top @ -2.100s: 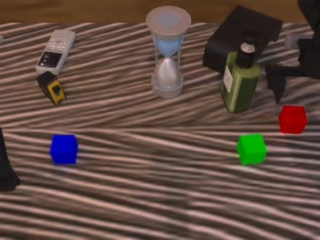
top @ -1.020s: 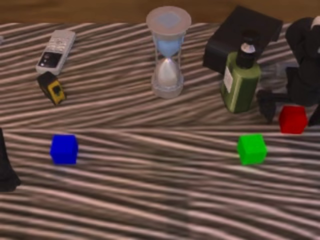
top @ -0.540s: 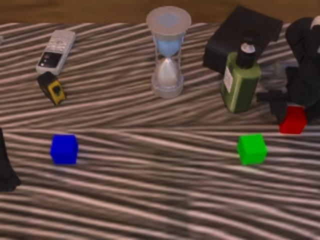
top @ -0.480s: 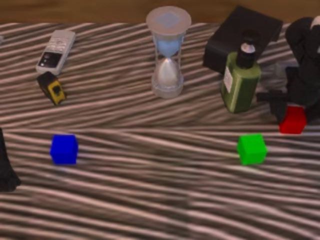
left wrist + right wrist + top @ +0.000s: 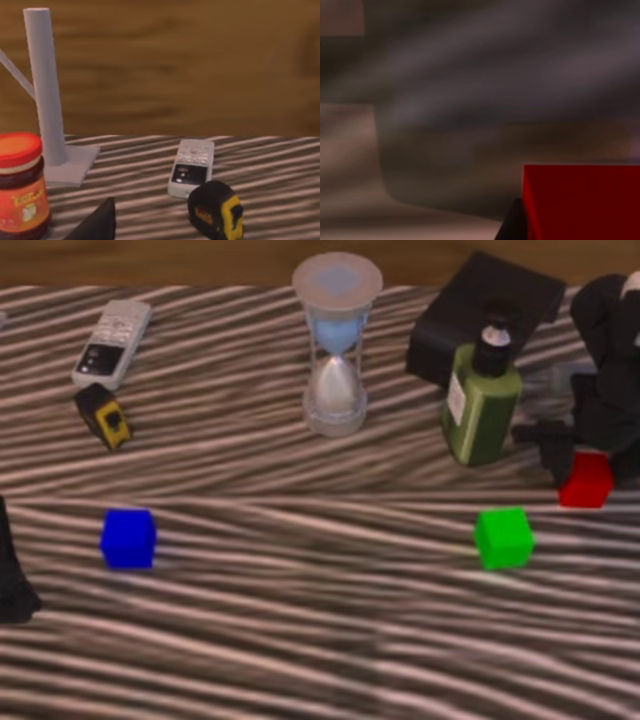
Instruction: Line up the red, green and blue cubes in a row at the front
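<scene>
Top view: right end effector point(image 5: 590, 465) around red cube point(image 5: 587, 483)

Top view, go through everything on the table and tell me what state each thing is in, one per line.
Red cube: on the table, right end effector down over it.
Green cube: on the table, free.
Blue cube: on the table, free, far left.
Hourglass: upright.
Pump bottle: upright, cap on.
Tape measure: resting on the table.
Remote: lying flat.
Jar: upright, lid on.
Left end effector: parked at the left edge.

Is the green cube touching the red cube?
Apart. The top view shows striped table between the green cube and the red cube.
</scene>
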